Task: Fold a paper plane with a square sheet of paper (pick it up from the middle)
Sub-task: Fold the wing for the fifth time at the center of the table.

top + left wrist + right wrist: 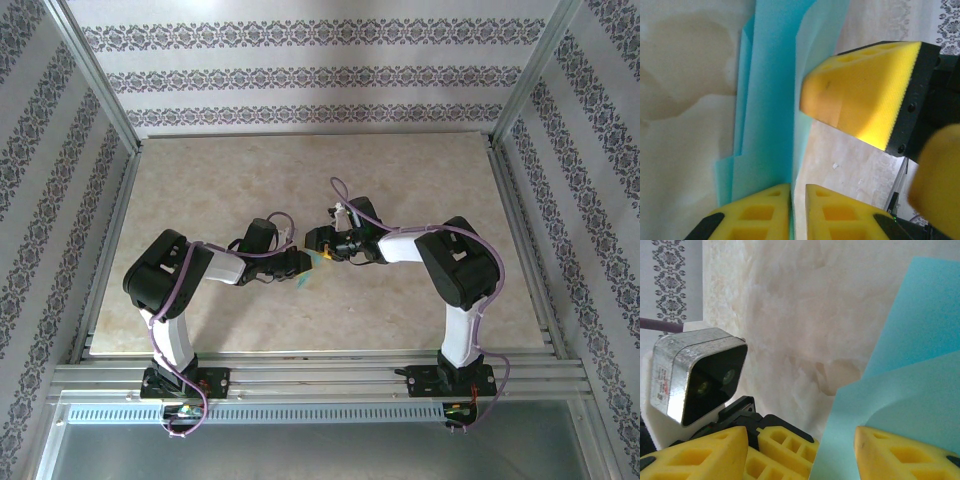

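Left claw [797, 189]: pads pressed nearly together, pinching the near edge of the folded turquoise paper [767, 100]. A thin slit is seen between the pads, so the firmness of the grip is judged, not confirmed. The paper is held on edge over the worktop [685, 150], at mid-table between the two arms. Its long axis is seen to run straight away from the left claw, with the folds parallel to that axis.

Right claw [800, 442]: spread, nothing gripped. In the left wrist view one of its pads [860, 95] is placed just beside the paper's right-hand flap; contact cannot be settled. The paper is thus judged to lie off to one side of the right claw. The left arm is the nearer, being on the paper.

Obscured: the paper's far end is cut off in both wrist views, and in the top view it is reduced to a sliver under the claws. The number of folds cannot be made out.
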